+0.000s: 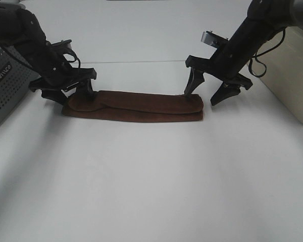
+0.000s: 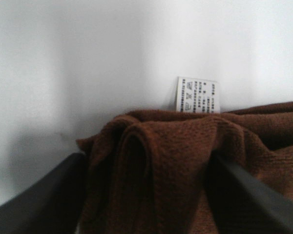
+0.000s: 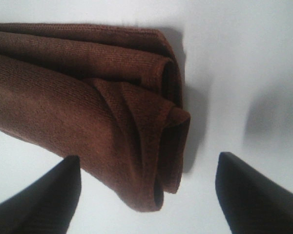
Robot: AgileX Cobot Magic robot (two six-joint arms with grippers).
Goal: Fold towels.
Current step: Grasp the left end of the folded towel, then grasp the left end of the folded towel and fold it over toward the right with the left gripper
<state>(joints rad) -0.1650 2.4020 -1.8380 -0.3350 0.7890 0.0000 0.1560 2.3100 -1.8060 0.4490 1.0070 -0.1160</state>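
Left end effector spread, straddling the left end of the dark reddish-brown terry towel. Right end effector spread at its right end, gripping nothing. Towel lies mid white bench as a narrow folded strip. Lengthwise fold looks done, crosswise fold left.

Lettering, possibly "WINCO", is printed on the grey box beside the left gripper; the white tag ahead of it is illegible.

Reddish-brown towel, long narrow fold
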